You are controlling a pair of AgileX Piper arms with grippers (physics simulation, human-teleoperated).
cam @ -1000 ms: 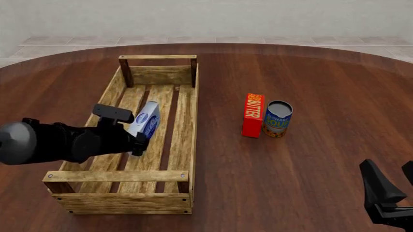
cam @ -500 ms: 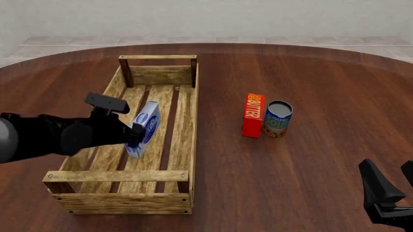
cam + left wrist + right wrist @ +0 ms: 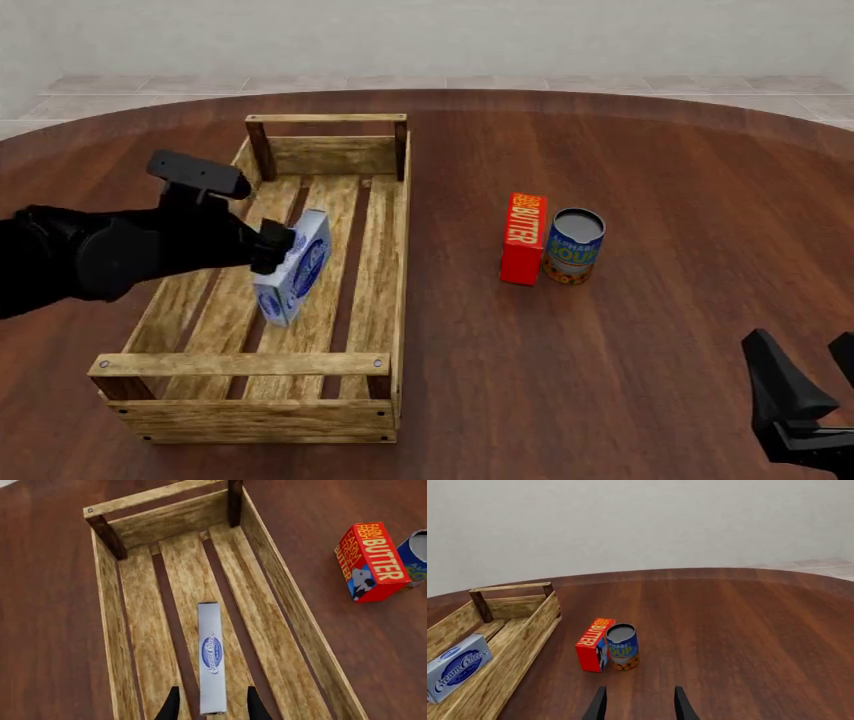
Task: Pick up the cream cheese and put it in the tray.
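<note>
The cream cheese (image 3: pixel 296 265), a white-grey box with a blue oval logo, stands on a narrow side on the floor boards of the tray (image 3: pixel 243 365), near its middle. My left gripper (image 3: pixel 276 245) hangs over the box's near end, and its fingers are open. In the left wrist view the box (image 3: pixel 211 650) lies between the two fingertips of the left gripper (image 3: pixel 211 702), with a gap on each side. The tray's wall (image 3: pixel 280 590) runs beside it. My right gripper (image 3: pixel 814 365) is open and empty at the near right. The right wrist view shows the box (image 3: pixel 457 667) inside the tray (image 3: pixel 534 630).
A red butter box (image 3: pixel 523 238) and a blue-and-orange can (image 3: pixel 575 246) stand side by side to the right of the tray. Both also show in the right wrist view, butter box (image 3: pixel 592 645) and can (image 3: pixel 622 647). The round wooden table (image 3: pixel 641 330) curves away behind.
My left arm has risen but its gripper is still over the box. The cream cheese has stayed in the tray, slightly nearer. The right arm has not moved.
</note>
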